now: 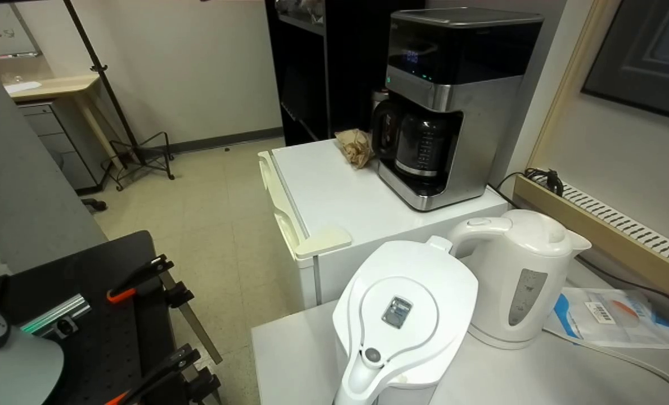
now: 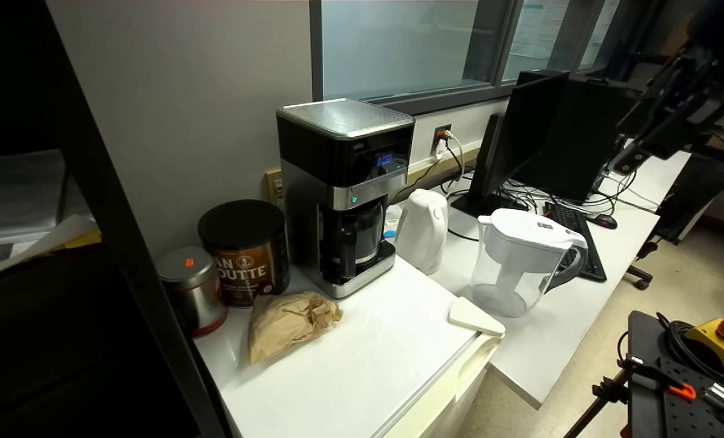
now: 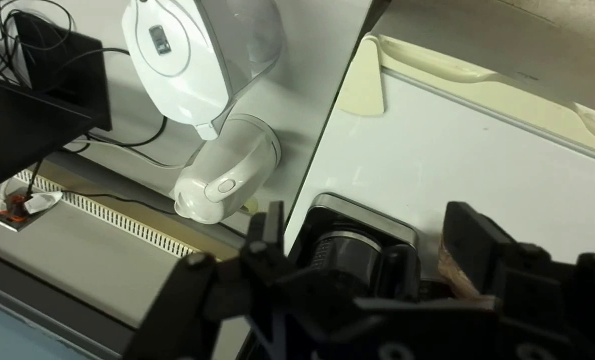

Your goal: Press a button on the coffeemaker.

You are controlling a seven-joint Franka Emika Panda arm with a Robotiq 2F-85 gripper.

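The tall black-and-silver coffeemaker stands upright on a white fridge top in both exterior views (image 1: 483, 129) (image 2: 304, 207). Its blue display (image 2: 384, 160) is lit, and a green-lit button (image 2: 354, 199) shows on the silver front band. The dark glass carafe (image 1: 421, 143) sits in its lower half. In the wrist view, its base and carafe (image 3: 350, 252) show between the fingers, while its upper front is hidden by the gripper. My gripper (image 3: 365, 207) is open with nothing between its fingers. In an exterior view the gripper (image 2: 620, 146) hangs at the upper right, apart from the coffeemaker.
A white kettle (image 2: 424, 231) and water-filter pitcher (image 2: 523, 255) stand on the desk beside the fridge (image 2: 362, 365). A brown paper bag (image 2: 292, 322), coffee can (image 2: 246, 261) and metal tin (image 2: 191, 289) sit on the coffeemaker's other side. Monitors (image 2: 523, 137) stand along the desk.
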